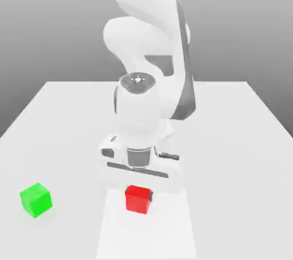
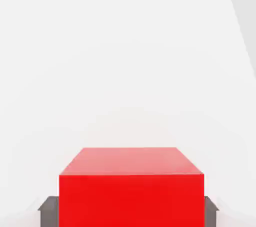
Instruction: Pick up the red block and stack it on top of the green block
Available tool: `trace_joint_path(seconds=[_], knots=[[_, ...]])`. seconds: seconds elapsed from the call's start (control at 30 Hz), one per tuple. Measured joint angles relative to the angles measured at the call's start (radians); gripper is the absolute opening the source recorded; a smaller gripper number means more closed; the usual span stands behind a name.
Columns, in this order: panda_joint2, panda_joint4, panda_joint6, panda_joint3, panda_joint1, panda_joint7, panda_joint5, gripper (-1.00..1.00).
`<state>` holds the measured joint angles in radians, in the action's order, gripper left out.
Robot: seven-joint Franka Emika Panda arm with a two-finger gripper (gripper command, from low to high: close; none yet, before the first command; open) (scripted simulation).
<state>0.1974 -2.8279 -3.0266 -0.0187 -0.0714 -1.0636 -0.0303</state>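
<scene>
The red block sits near the front of the white table, directly under the hand. My gripper reaches down over it, shut on the red block. In the hand view the red block lies between two dark fingers, whose pads touch its two opposite sides. I cannot tell whether the block rests on the table or is just off it. The green block stands alone on the table, well off toward the exterior view's left, at about the same depth as the red one.
The white table stretches wide around both blocks. The arm's white base and links rise behind the hand at the table's middle. A paler strip runs along the table surface to the front edge under the hand.
</scene>
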Motion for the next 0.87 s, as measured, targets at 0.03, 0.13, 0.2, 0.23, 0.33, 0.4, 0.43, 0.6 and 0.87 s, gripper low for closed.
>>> trace_joint_path(seconds=[0.03,0.13,0.2,0.23,0.33,0.4,0.43,0.6,0.87], knots=[[0.015,0.002,-0.013,0.003,0.002,-0.002,-0.003,-1.0],[-0.048,-0.007,0.041,-0.007,-0.004,0.007,0.01,-1.0],[-0.115,-0.016,0.099,-0.012,-0.007,0.013,0.019,-1.0],[-0.15,-0.021,0.129,-0.014,-0.008,0.016,0.024,-1.0],[-0.23,-0.016,0.215,0.006,-0.029,0.033,0.035,-1.0],[-0.228,0.033,0.261,0.058,-0.129,0.056,0.04,-1.0],[-0.222,0.061,0.284,0.083,-0.174,0.068,0.042,-1.0],[-0.171,0.204,0.376,0.194,-0.393,0.124,0.046,-1.0],[0.013,0.234,0.225,0.16,-0.421,0.184,0.118,1.0]])
